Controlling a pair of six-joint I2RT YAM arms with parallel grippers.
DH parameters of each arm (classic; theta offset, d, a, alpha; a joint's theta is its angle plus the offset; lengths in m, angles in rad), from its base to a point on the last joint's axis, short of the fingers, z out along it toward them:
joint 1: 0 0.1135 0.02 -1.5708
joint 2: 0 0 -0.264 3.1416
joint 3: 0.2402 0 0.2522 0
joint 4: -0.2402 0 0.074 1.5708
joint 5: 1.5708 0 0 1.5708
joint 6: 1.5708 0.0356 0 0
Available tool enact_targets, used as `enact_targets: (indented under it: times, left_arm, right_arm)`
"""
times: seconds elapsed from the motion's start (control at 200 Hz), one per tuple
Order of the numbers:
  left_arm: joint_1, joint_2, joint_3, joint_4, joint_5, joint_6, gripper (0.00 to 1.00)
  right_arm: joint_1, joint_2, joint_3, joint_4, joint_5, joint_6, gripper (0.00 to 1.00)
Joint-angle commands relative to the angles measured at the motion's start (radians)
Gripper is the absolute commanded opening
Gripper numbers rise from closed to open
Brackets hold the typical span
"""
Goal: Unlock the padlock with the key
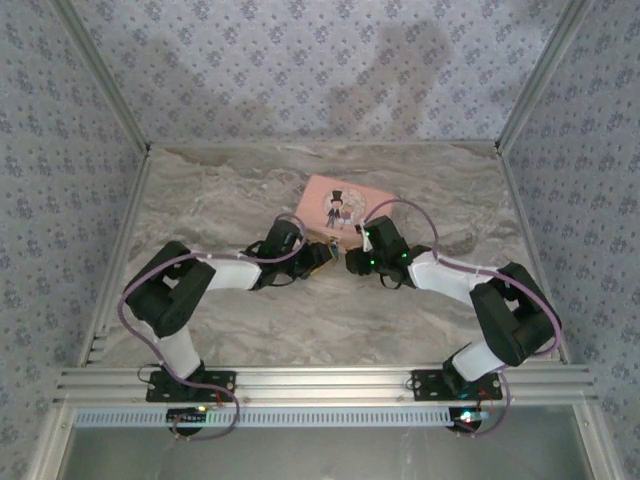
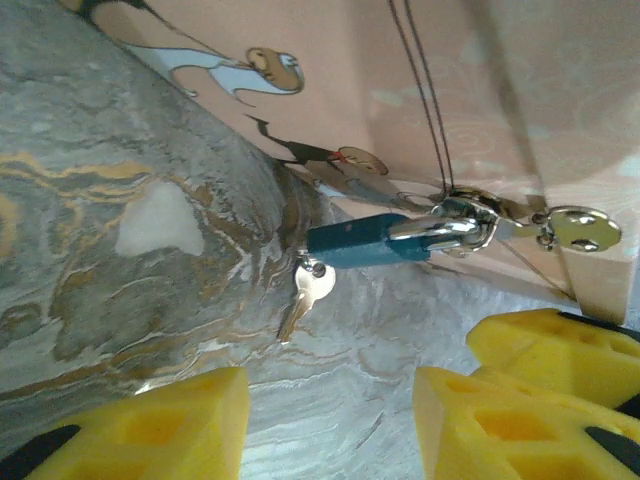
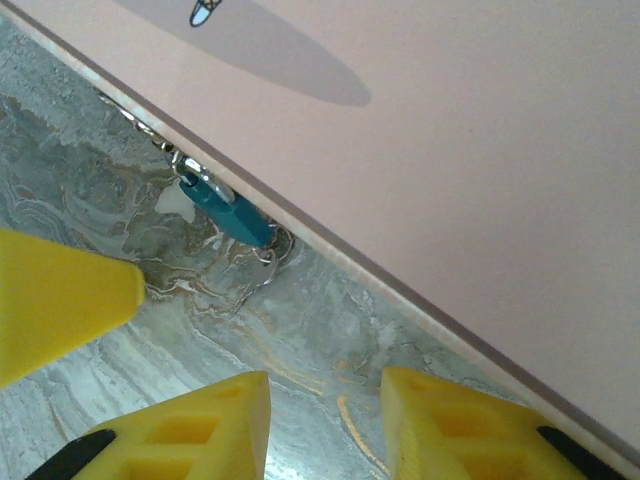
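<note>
Teal padlock [image 2: 355, 240] hangs against the pink tin [image 2: 500, 80], its shackle [image 2: 440, 230] hooked through the tin's clasp. The key [image 2: 312, 288] sits in the padlock's free end, with a second key hanging from its ring. The left gripper [image 2: 330, 400] and right gripper [image 3: 325, 400] both stand with jaws apart and empty. Expect the key to be light, thin, rigid and slippery, so you should pinch its round head across the flat faces. Steady the padlock by its body, as it will probably swing.
</note>
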Motion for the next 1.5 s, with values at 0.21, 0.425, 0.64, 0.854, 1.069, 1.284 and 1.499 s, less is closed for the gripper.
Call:
enact_targets:
  times: [0.21, 0.425, 0.64, 0.854, 1.069, 1.284, 1.499]
  left_arm:
    - [0.036, -0.096, 0.057, -0.143, -0.052, 0.137, 0.53]
    - [0.023, 0.007, 0.097, -0.041, 0.004, 0.187, 0.53]
    - [0.001, 0.062, 0.116, 0.042, -0.023, 0.314, 0.56]
    - [-0.002, 0.133, 0.116, 0.170, -0.025, 0.378, 0.60]
    - [-0.007, 0.214, 0.153, 0.269, 0.014, 0.430, 0.61]
    - [-0.012, 0.279, 0.201, 0.334, 0.086, 0.473, 0.59]
    - [-0.015, 0.315, 0.220, 0.383, 0.143, 0.475, 0.52]
  right_arm:
    - [-0.035, 0.012, 0.053, -0.001, 0.003, 0.006, 0.36]
    - [-0.041, 0.021, 0.064, -0.004, 0.001, 0.008, 0.36]
    - [-0.055, -0.018, 0.065, -0.035, -0.025, -0.001, 0.39]
    - [-0.105, -0.023, 0.058, -0.041, -0.058, 0.004, 0.40]
    - [-0.122, -0.011, 0.077, -0.051, -0.068, -0.010, 0.40]
    - [-0.131, 0.007, 0.076, -0.045, -0.076, -0.015, 0.39]
    - [-0.130, 0.020, 0.066, -0.026, -0.079, -0.008, 0.39]
